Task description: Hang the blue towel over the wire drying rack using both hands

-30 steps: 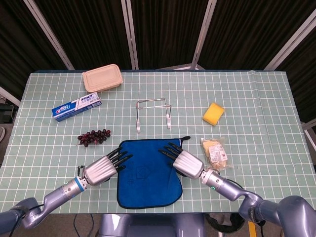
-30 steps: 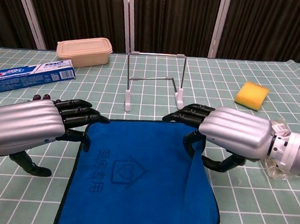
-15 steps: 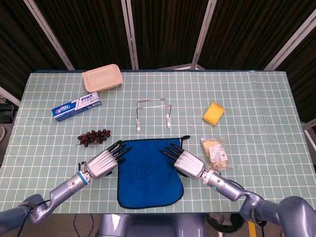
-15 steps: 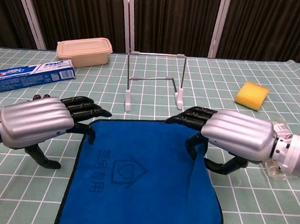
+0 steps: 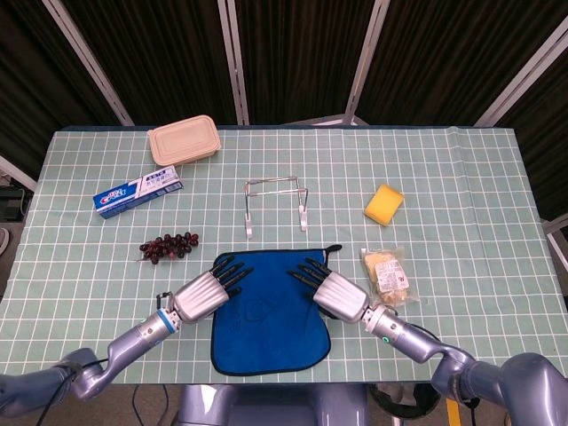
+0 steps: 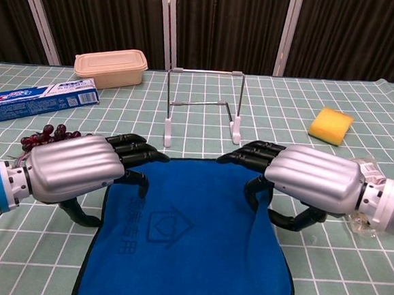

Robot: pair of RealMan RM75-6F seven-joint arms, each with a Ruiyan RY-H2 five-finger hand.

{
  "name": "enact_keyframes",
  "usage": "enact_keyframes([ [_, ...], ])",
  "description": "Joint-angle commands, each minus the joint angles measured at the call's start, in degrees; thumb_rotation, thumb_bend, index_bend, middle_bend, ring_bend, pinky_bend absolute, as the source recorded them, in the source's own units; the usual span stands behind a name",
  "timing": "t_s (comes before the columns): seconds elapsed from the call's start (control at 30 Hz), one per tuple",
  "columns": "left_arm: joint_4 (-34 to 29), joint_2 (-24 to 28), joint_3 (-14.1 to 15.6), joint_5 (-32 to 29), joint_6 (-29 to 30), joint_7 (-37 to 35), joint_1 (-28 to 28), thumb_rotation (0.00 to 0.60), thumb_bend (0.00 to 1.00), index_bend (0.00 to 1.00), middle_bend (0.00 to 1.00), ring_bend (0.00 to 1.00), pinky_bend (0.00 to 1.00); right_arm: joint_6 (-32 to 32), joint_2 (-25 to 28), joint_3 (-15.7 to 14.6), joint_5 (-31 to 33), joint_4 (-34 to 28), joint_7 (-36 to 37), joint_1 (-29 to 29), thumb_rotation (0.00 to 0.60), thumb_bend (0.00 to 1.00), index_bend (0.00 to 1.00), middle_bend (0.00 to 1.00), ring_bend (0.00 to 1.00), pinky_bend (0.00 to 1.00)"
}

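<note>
The blue towel (image 5: 269, 312) (image 6: 190, 239) lies flat near the front edge of the table. Beyond it stands the wire drying rack (image 5: 276, 203) (image 6: 204, 106), upright and bare. My left hand (image 5: 208, 292) (image 6: 78, 169) hovers palm down over the towel's far left corner, its fingers (image 6: 137, 149) stretched out and apart. My right hand (image 5: 335, 291) (image 6: 309, 177) covers the far right corner, palm down. The towel's edge puckers up at its thumb (image 6: 251, 191). Whether the cloth is pinched there is unclear.
A bunch of dark grapes (image 5: 169, 246) (image 6: 45, 134) lies left of the towel and a wrapped snack (image 5: 386, 272) right of it. Farther back are a toothpaste box (image 5: 138, 192) (image 6: 42, 98), a beige lidded container (image 5: 184, 140) (image 6: 110, 67) and a yellow sponge (image 5: 383, 203) (image 6: 331, 124).
My left hand has moved right and forward from beside the towel to over its far left corner. The right hand and the towel have barely shifted.
</note>
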Motion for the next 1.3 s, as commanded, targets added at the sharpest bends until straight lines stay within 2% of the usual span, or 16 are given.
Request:
enact_keyframes([
  [0.03, -0.3, -0.2, 0.3, -0.2, -0.2, 0.5, -0.2, 0.600, 0.11, 0.36, 0.00, 0.00, 0.00, 0.0, 0.0, 0.0, 0.0, -0.1, -0.1, 0.0, 0.600, 0.48, 0.63, 0.00, 0.00, 0.00],
  [0.33, 1.0, -0.7, 0.7, -0.4, 0.1, 2.3, -0.6, 0.600, 0.11, 0.38, 0.00, 0.00, 0.00, 0.0, 0.1, 0.0, 0.0, -0.2, -0.3, 0.0, 0.600, 0.48, 0.63, 0.00, 0.00, 0.00],
  [0.77, 1.5, -2.5, 1.1, -1.1, -0.3, 2.4, -1.6, 0.600, 0.29, 0.44, 0.00, 0.00, 0.00, 0.4, 0.0, -0.3, -0.6, -0.8, -0.8, 0.1, 0.600, 0.48, 0.63, 0.00, 0.00, 0.00],
  [0.93, 1.6, -2.8, 1.2, -1.4, -0.1, 2.5, -1.7, 0.600, 0.45, 0.48, 0.00, 0.00, 0.00, 0.4, 0.1, -0.2, -0.5, -1.4, -1.1, 0.1, 0.600, 0.48, 0.63, 0.00, 0.00, 0.00],
  [1.07, 1.5, -2.7, 1.3, -1.7, 0.5, 2.0, -1.6, 0.600, 0.52, 0.55, 0.00, 0.00, 0.00, 0.6, 0.3, -0.2, -0.7, -1.7, -1.3, 0.1, 0.600, 0.48, 0.63, 0.00, 0.00, 0.00],
  [1.27, 0.9, -2.2, 1.0, -2.1, 1.8, 1.6, -1.4, 0.600, 0.52, 0.72, 0.00, 0.00, 0.00, 1.1, 1.1, 0.1, -0.8, -3.0, -1.9, 0.2, 0.600, 0.48, 0.63, 0.00, 0.00, 0.00],
  [1.3, 0.6, -2.0, 0.3, -2.4, 2.9, 1.3, -1.3, 0.600, 0.52, 0.75, 0.00, 0.00, 0.00, 2.0, 1.4, 0.7, -0.9, -3.6, -2.0, 0.3, 0.600, 0.48, 0.63, 0.00, 0.00, 0.00],
])
